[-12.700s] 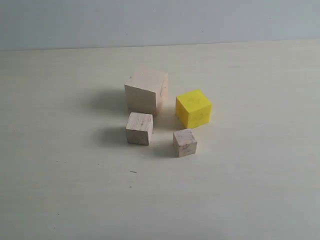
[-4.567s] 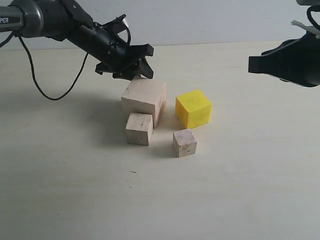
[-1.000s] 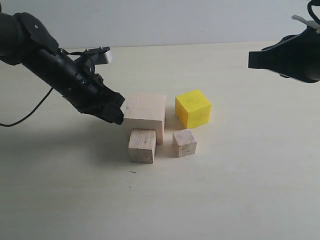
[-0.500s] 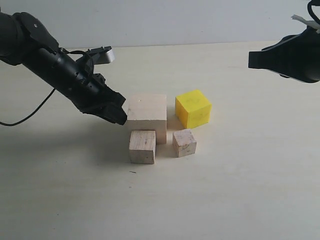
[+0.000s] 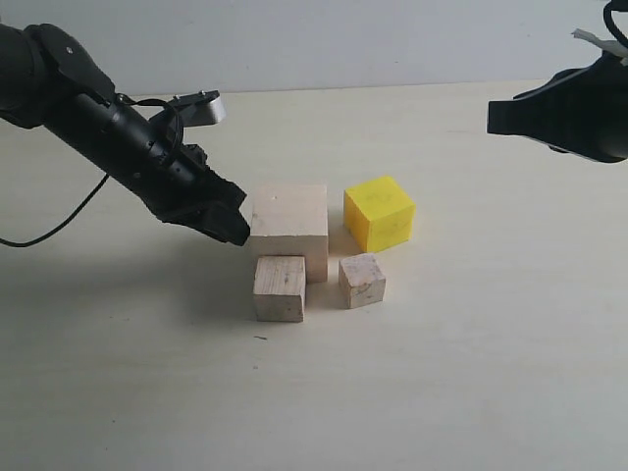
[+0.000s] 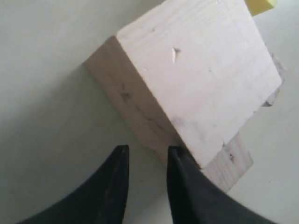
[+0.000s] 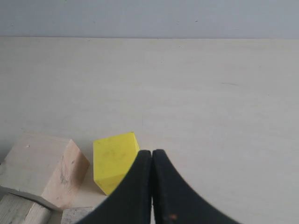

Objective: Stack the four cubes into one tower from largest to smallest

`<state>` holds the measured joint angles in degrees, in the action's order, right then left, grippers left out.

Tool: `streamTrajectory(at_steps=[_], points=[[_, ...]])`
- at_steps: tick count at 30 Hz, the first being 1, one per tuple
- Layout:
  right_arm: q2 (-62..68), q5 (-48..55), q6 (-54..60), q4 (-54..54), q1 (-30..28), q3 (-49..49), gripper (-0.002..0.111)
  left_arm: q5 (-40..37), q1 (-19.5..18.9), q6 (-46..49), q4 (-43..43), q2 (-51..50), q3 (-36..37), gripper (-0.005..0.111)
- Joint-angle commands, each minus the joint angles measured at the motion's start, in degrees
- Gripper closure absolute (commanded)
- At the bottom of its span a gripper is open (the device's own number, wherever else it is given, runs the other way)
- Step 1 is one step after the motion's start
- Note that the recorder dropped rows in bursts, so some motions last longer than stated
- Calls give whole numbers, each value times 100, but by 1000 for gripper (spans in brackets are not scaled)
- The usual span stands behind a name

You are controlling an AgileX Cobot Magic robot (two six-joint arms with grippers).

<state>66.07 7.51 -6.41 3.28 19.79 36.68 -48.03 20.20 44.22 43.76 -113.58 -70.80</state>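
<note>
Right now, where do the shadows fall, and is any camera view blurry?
Exterior view: soft shadows fall left of the large cube and left gripper, image sharp. Left wrist view: close-up slightly soft. Right wrist view: right gripper a black silhouette, yellow cube clear.

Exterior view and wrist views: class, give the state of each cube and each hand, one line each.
Large pale cube: on table, unstacked.
Yellow cube: on table, unstacked.
Medium pale cube: on table, unstacked.
Small pale cube: on table, unstacked.
Left hand: open, empty, beside large pale cube.
Right hand: shut, empty.
</note>
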Motion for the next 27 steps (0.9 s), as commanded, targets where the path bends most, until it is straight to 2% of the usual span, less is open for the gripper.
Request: streamTrajectory(at_steps=[1,9,13,19,27], points=[[-7,-32,12,-33,16,37,108,-79,-11,30,101,19,-49,77],[-7,-32,12,-33,16,37,108,-80,-11,30,101,30,-49,77],[-7,-32,12,-33,16,37,108,-206,-23,-273,-183,349,-49,77],[4,96,153,-45,16,37,108,-325,-23,-1027,-776,1520,-49,77],[390,288,234,-47,16,245,108,-898,-23,-1323,-723,3147,-49,77]])
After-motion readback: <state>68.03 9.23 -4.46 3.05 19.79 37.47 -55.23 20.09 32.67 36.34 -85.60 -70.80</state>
